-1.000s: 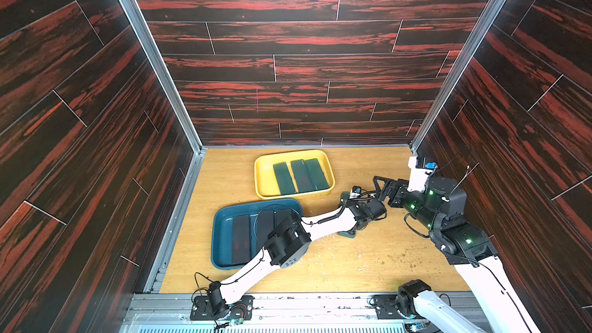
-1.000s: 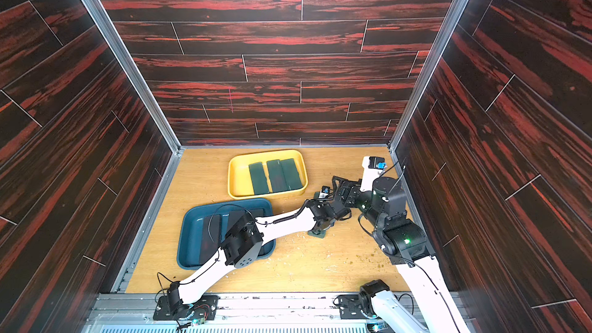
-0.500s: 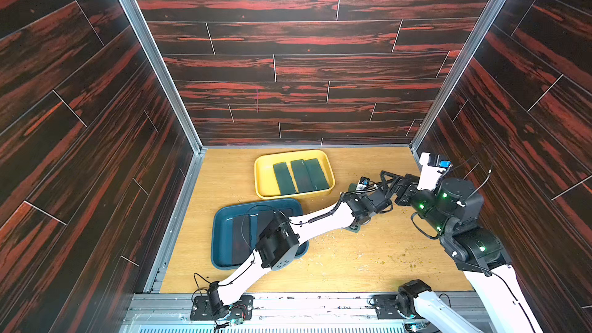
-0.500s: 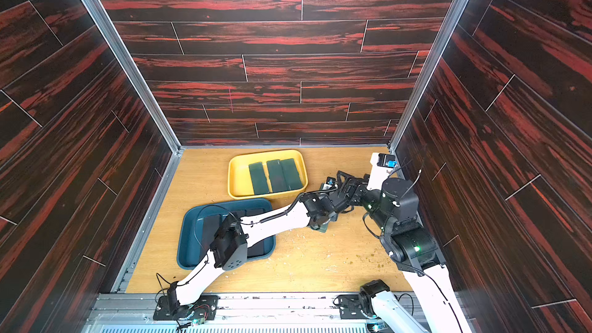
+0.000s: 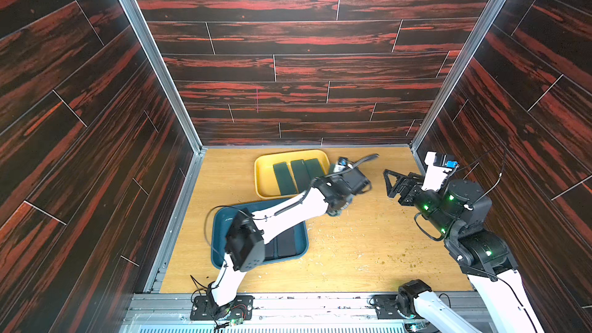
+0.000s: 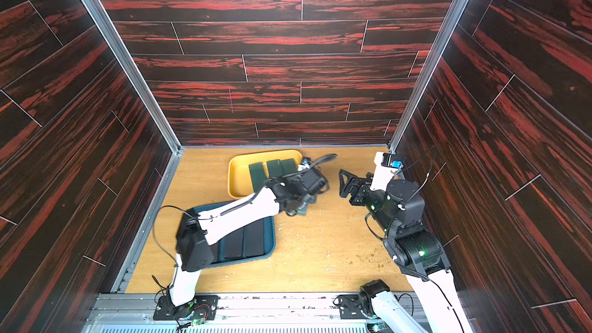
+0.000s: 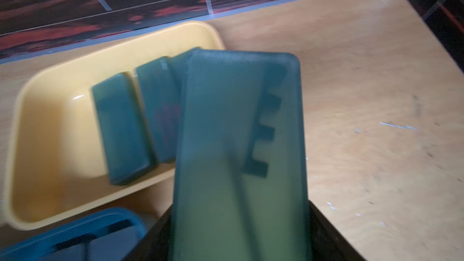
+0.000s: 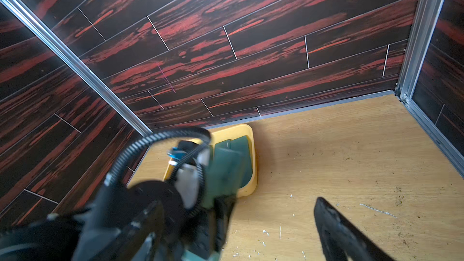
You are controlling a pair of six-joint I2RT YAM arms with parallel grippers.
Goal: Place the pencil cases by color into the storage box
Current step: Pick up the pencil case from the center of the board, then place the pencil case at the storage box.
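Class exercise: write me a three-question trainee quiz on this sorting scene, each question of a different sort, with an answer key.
1. True or false: the left gripper is shut on a dark green pencil case.
2. How many green cases already lie in the yellow tray?
3. Multiple choice: the right gripper is
A. open and holding nothing
B. shut on a black case
C. resting inside the blue tray

Key
1. True.
2. Three, side by side.
3. A. It stands apart from the left arm, above the bare table; the black cases lie in the blue tray.
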